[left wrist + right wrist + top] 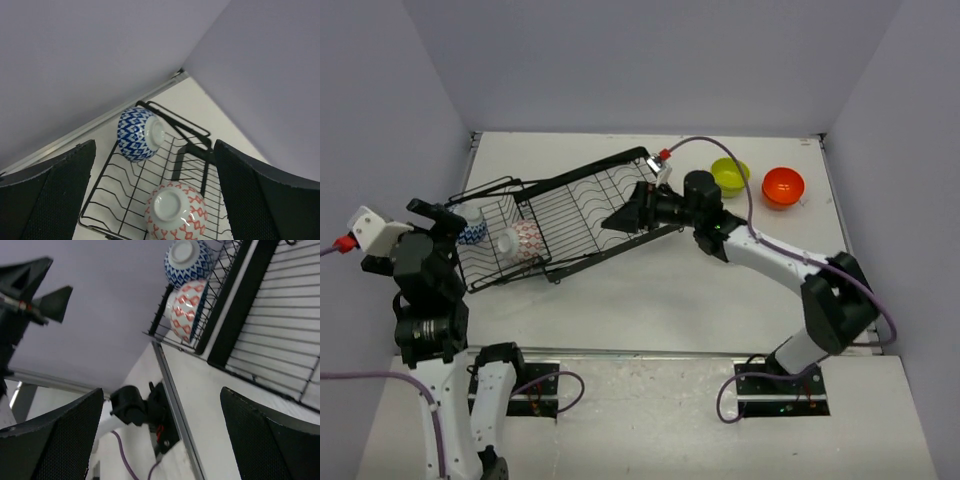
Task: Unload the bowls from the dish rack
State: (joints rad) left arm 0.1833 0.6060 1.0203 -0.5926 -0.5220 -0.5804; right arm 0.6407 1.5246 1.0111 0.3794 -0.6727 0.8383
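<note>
Wide-spread fingers (50, 195) of the left gripper (438, 225) held nothing, framing the blue-and-white bowl (137, 134) and red-and-white bowl (175, 210), both lying foot-ring-outward in the basket end of the dish rack (585, 195), left of centre in the top view. Right gripper (623, 218), equally open and empty, hung low over the rack's slotted middle, its arm stretched in from lower right. Bowls judged light, rigid, glaze-slick and chippable; take across the rim wall, not the rounded belly.

Blue-and-white patterned round bowl (139, 134): tipped on its side at the rack's far corner, foot ring towards the camera.
Red-and-white patterned round bowl (175, 211): nearer, also on its side, apart from the blue one.
Black wire dish rack (98, 182): carries both bowls, standing on the white table (200, 100).
Left gripper (154, 145): fingers spread wide, holding nothing.
</note>
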